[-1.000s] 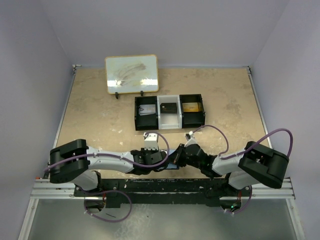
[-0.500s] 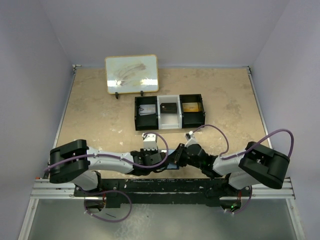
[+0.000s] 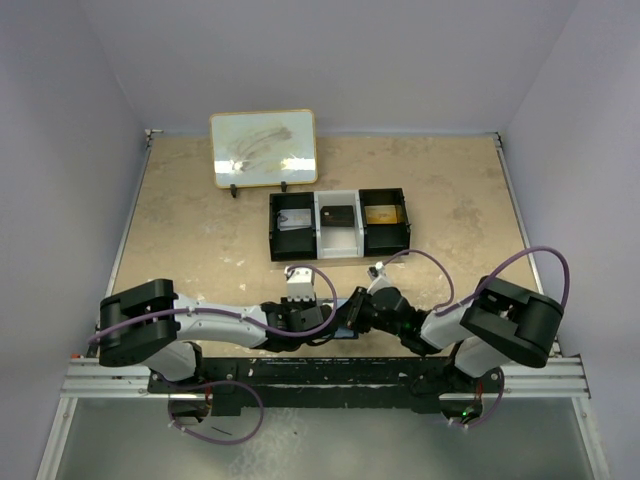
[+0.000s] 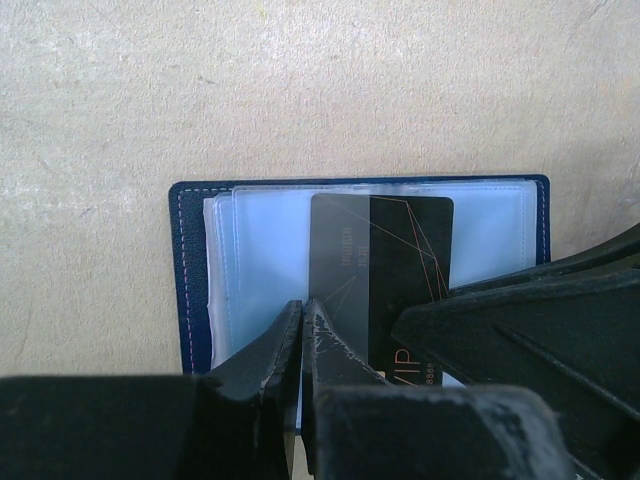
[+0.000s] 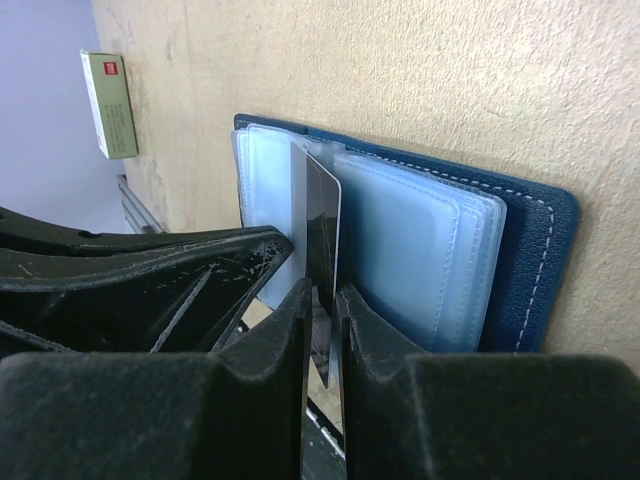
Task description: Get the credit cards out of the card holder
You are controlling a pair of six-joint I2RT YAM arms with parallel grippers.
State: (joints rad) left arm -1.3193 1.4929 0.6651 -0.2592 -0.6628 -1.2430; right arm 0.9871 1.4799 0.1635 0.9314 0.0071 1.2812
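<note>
The card holder (image 4: 190, 280) lies open on the table at the near edge, navy cover down and clear blue-grey sleeves up; it also shows as the card holder (image 5: 540, 250) (image 3: 346, 331). A black credit card (image 4: 410, 260) sticks partway out of a sleeve. My left gripper (image 4: 302, 308) is shut, tips on the sleeve at the card's left edge; whether it pinches the sleeve I cannot tell. My right gripper (image 5: 325, 295) stands narrowly open, one finger on each side of the black card (image 5: 322, 230). Both grippers meet over the holder, left gripper (image 3: 311, 317) and right gripper (image 3: 353, 318).
A black three-compartment tray (image 3: 340, 257) stands behind the grippers, with things in its compartments. The camera housing on the left wrist sits near the tray. A framed whiteboard (image 3: 264, 148) leans at the back left. The table's metal front rail (image 3: 320, 375) runs just below the holder.
The right jaws have parted slightly around the card. The right arm's upper links have swung left. The left wrist has stayed in place.
</note>
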